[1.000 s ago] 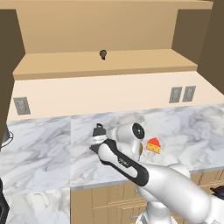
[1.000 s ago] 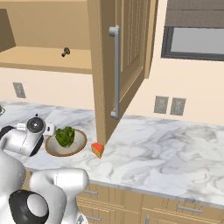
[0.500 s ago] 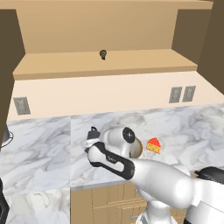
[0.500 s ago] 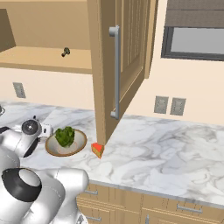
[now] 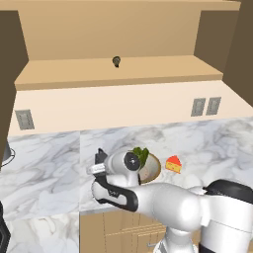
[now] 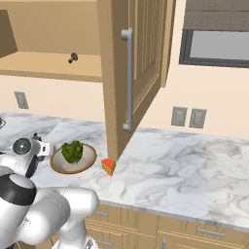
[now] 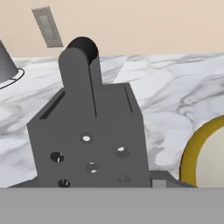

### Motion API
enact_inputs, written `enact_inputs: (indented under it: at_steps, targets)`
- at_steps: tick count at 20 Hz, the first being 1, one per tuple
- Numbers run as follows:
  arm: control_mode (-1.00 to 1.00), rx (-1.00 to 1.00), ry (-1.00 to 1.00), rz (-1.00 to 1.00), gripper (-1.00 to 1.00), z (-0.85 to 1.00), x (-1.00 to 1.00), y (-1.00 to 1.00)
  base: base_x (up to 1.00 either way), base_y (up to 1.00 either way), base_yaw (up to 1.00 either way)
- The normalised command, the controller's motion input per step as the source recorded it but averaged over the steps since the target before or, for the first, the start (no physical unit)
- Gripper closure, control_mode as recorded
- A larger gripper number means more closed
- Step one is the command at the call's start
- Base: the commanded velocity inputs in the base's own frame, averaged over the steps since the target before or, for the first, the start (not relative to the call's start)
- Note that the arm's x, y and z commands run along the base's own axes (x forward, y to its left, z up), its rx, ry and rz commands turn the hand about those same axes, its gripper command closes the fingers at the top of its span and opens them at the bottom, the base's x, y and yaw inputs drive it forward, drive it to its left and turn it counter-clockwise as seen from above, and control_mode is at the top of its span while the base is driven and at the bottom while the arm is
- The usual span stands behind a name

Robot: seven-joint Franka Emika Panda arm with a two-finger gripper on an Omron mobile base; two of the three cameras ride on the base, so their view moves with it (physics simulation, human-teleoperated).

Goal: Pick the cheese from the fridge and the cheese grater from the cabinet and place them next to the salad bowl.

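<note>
The dark grey cheese grater (image 7: 92, 144) stands upright close before the hand camera, loop handle on top, just over the marble counter. My gripper (image 5: 100, 163) is shut on it, left of the salad bowl (image 5: 156, 169), whose lettuce head (image 5: 140, 154) shows behind my wrist. The bowl's tan rim (image 7: 192, 148) curves in at the right of the hand view. The yellow-orange cheese (image 5: 173, 164) with its red side lies on the counter right of the bowl. From the right base view the bowl (image 6: 58, 165), the cheese (image 6: 109, 167) and my gripper (image 6: 43, 148) line up along the counter.
The open tan cabinet shelf (image 5: 123, 74) holds a small dark round object (image 5: 116, 61). Its open door (image 6: 136, 73) hangs over the counter just behind the cheese. Wall outlets (image 5: 205, 105) sit on the backsplash. A grey metal item (image 7: 6, 65) stands at the counter's far left.
My arm has swung left and lowered, carrying the grater down beside the bowl's left side. Bowl and cheese have stayed put.
</note>
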Motion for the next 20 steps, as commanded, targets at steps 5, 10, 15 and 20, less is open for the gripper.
enact_inputs:
  at_steps: [5,10,15,20]
  targets:
    - [-1.00,0.00,0.00,-0.07,1.00,0.00,0.05,0.22,0.00,0.00,0.00]
    - [-1.00,0.00,0.02,-0.10,1.00,0.00,0.07,0.04,0.00,0.00,0.00]
    - [-1.00,0.00,0.00,-0.06,1.00,-0.09,0.00,0.00,0.00,0.00,0.00]
    - [-1.00,0.00,0.00,-0.03,1.00,-0.04,0.07,0.02,0.00,0.00,0.00]
